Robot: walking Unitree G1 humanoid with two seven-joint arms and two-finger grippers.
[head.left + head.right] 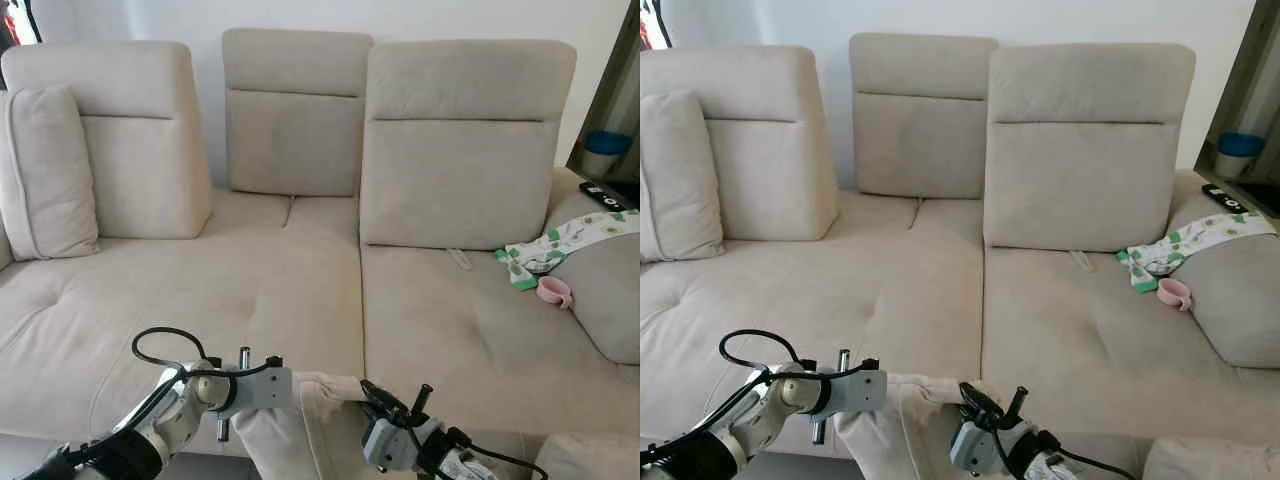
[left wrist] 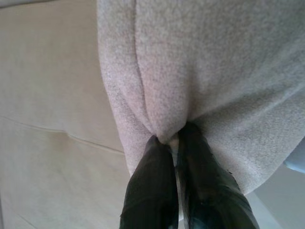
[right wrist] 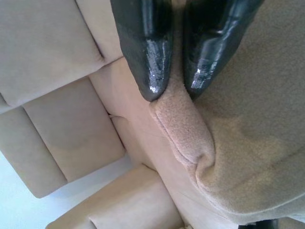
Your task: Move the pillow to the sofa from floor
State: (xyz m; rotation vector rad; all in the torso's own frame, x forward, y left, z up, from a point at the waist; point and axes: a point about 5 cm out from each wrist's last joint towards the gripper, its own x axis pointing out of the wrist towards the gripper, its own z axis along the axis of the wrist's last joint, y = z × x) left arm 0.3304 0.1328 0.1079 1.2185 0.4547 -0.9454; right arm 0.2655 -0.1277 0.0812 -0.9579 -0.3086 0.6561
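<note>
Left gripper (image 2: 172,140): pinched on the beige fleece pillow (image 1: 300,425), held at the front edge of the beige fabric sofa (image 1: 300,290). Right gripper (image 3: 171,93): clamped on the pillow's opposite corner. Pink cup (image 1: 554,291) right.

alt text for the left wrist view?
Two black fingers pinch a fold of the beige pillow, which hangs in front of the sofa.

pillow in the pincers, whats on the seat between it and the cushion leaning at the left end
Nothing. In the left eye view the seat lies bare between the pillow, held by both pincers, and the cushion.
</note>
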